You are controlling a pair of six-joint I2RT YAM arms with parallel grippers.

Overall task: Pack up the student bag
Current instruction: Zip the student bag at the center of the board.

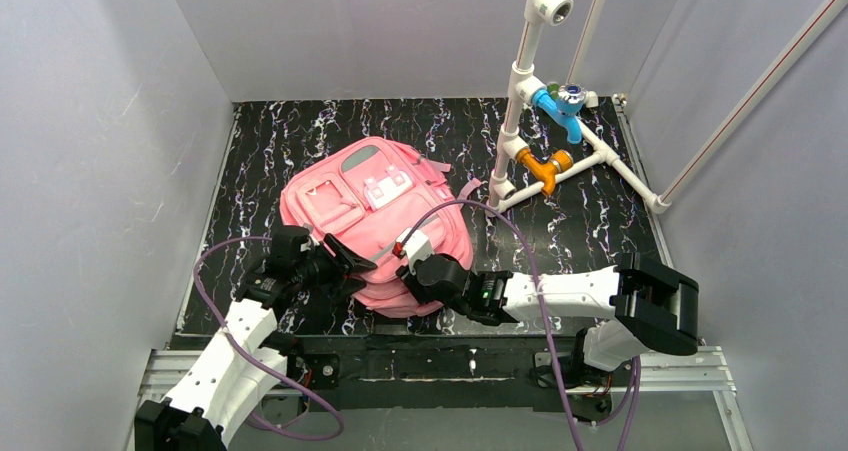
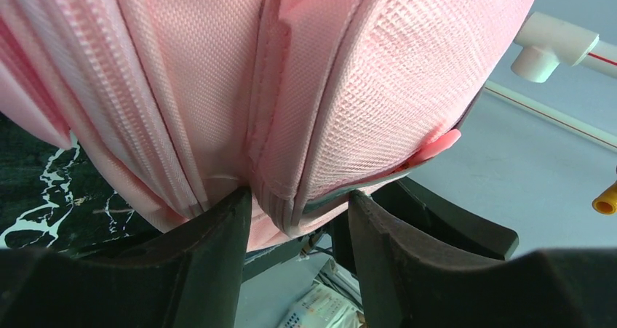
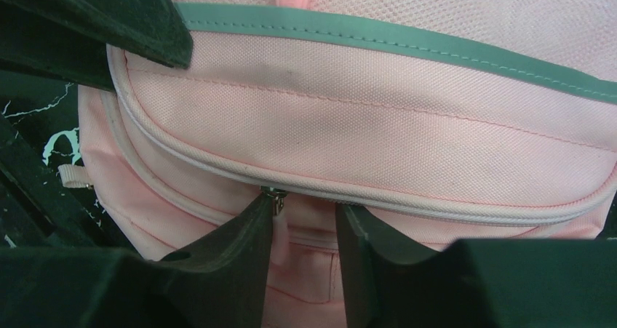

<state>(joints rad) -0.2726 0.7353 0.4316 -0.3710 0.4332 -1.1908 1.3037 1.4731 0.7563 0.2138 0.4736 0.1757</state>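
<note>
left gripper (image 2: 298, 197) straddling a fold (image 2: 280, 153) of student bag (image 1: 370, 206), can't tell if gripping, right gripper (image 3: 303, 213) hanging half-open around zipper pull (image 3: 278, 206)

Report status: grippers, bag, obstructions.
Left gripper straddling a fold of the bag. Right gripper open around zipper pull. Bag front-up on table. Pipe rack behind, apart.
</note>
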